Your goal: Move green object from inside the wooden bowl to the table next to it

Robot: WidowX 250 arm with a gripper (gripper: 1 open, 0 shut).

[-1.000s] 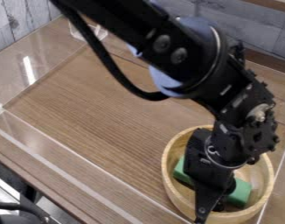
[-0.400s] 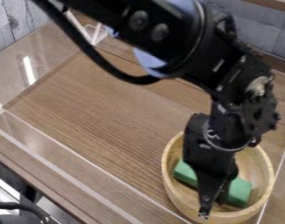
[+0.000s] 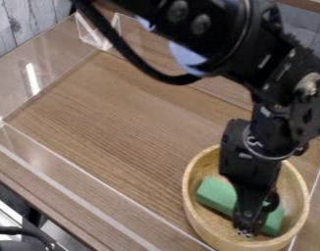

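Now, in the single camera view, the black robot arm's fingers [image 3: 253, 222] point straight down into the round, shallow, light tan wooden bowl [image 3: 199, 176], over the flat mint-green rectangular block [image 3: 223, 193] that lies on the bowl's floor. Against the picture from a second back, the hand has lifted a little and shifted toward the right side of the bowl, and the fingers, which then stood apart, now look closer together; they are small and dark against the block, so how wide they stand I cannot tell for certain. They appear to straddle or touch the middle of the block, but contact is not plain from this angle. The block itself lies much where it did, its left part clear, its middle hidden behind the hand and its right end showing to the right of the fingers; it has not left the bowl. I read this as the fingers being closed for a grasp, not a lift under way. The brown wood-grain bench [image 3: 110, 127] with its low clear acrylic walls [image 3: 45, 59] lies bare to the left of the bowl, where the block must finally rest, so the task stands at its start: the grasp is not yet made.
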